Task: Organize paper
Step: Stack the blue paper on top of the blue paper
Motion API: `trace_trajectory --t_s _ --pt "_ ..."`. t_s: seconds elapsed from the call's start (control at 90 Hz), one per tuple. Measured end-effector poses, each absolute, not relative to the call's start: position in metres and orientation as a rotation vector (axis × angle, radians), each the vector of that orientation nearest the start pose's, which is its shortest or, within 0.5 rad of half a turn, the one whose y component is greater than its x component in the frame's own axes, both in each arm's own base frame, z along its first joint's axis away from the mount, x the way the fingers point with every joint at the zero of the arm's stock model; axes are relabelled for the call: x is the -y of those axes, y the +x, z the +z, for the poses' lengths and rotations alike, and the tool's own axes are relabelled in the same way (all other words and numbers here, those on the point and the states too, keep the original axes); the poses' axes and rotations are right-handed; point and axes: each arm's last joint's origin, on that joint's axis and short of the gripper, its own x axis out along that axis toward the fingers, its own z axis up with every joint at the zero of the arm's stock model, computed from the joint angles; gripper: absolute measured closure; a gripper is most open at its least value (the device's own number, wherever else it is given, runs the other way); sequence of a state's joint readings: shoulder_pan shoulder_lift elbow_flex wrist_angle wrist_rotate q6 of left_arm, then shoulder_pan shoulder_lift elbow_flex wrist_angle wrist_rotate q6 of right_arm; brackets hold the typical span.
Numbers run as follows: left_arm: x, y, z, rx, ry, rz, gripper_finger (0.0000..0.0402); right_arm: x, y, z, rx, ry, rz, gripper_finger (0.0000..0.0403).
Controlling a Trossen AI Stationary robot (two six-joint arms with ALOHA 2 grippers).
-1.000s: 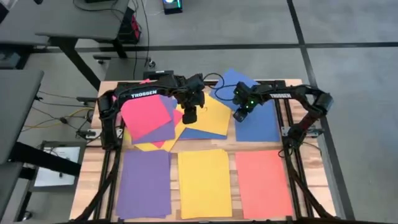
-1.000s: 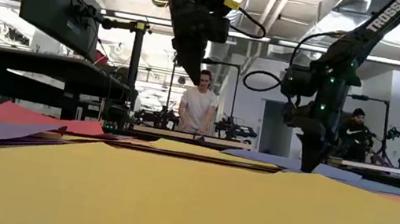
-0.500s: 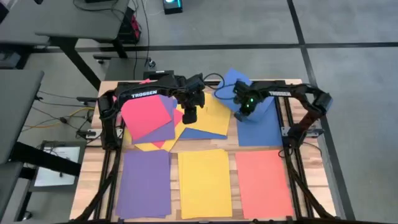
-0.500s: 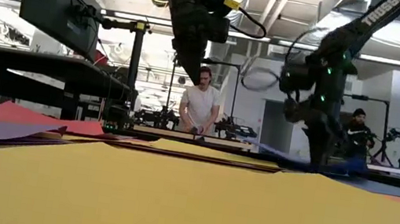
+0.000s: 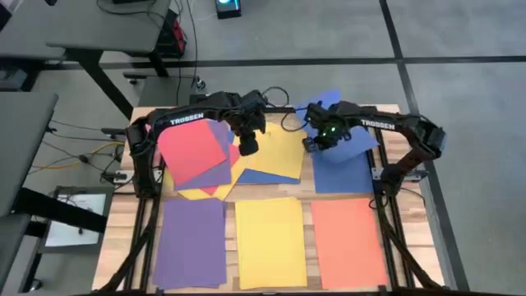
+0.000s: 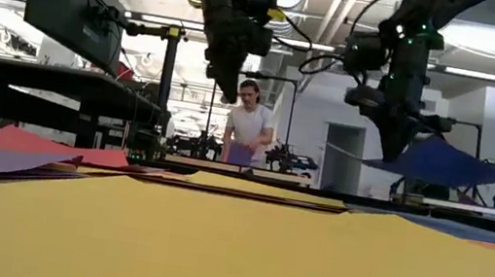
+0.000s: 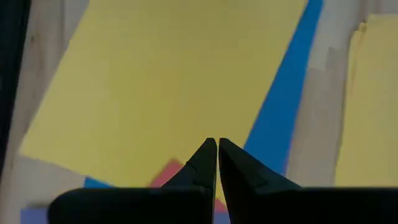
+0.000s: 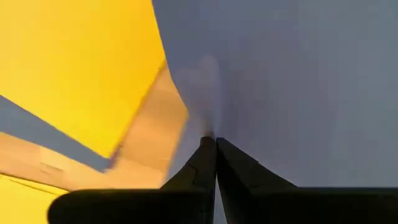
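Loose paper lies in a messy pile at the far left: a red sheet (image 5: 191, 152), a yellow sheet (image 5: 279, 154), with purple and blue ones under them. My left gripper (image 5: 246, 146) hangs shut above the yellow sheet (image 7: 155, 81), holding nothing. My right gripper (image 5: 313, 145) is shut on a blue sheet (image 5: 341, 123), raised above the table at the far right. In the low view this blue sheet (image 6: 441, 160) spreads out sideways from the fingers. My right gripper pinches the blue sheet close to one of its edges (image 8: 208, 127) between its two fingers, which point down. The paper puckers where the fingertips meet it. The sheet is lifted clear of the table and stands out to one side of the fingers, sagging a little.
Flat stacks lie along the near edge: purple (image 5: 191, 242), yellow (image 5: 269, 241) and orange-red (image 5: 347, 241). A blue stack (image 5: 341, 173) lies below the lifted sheet. Bare wood (image 5: 123, 238) shows at the table's left edge. A person (image 6: 250, 124) stands in the room behind.
My right gripper has risen and gone a little toward the far edge, taking the blue sheet with it. The sheet lay on the table a second ago and now hangs clear above it, turned about.
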State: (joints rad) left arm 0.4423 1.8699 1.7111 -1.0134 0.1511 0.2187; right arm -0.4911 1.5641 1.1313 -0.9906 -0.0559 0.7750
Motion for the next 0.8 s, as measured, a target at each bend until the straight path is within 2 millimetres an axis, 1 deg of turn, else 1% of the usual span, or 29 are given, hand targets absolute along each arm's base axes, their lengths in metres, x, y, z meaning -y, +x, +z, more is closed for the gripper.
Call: trace_trajectory --t_s 0.078,0.167,0.356,0.522,0.656,0.8 --pt "-0.169 0.344 0.288 -1.162 -0.139 0.128 0.0402 0.120 0.258 0.222 -1.152 1.070 -0.919 0.0403" --pt "-0.176 0.339 0.288 -1.174 -0.120 0.117 0.0402 0.108 0.264 0.216 -1.147 1.105 -0.982 0.0403" --pt "-0.183 0.331 0.287 -1.186 -0.124 0.048 0.0402 0.078 0.260 0.186 -1.158 1.213 -1.111 0.0403" --pt "-0.186 0.330 0.287 -1.164 -0.156 0.038 0.0402 0.058 0.265 0.168 -1.051 1.321 -1.124 0.0403" --pt "-0.186 0.331 0.288 -1.148 -0.169 0.017 0.0402 0.050 0.255 0.154 -1.079 1.334 -1.183 0.0403" --pt "-0.185 0.331 0.288 -1.144 -0.177 0.007 0.0402 0.049 0.244 0.141 -1.114 1.316 -1.212 0.0403"
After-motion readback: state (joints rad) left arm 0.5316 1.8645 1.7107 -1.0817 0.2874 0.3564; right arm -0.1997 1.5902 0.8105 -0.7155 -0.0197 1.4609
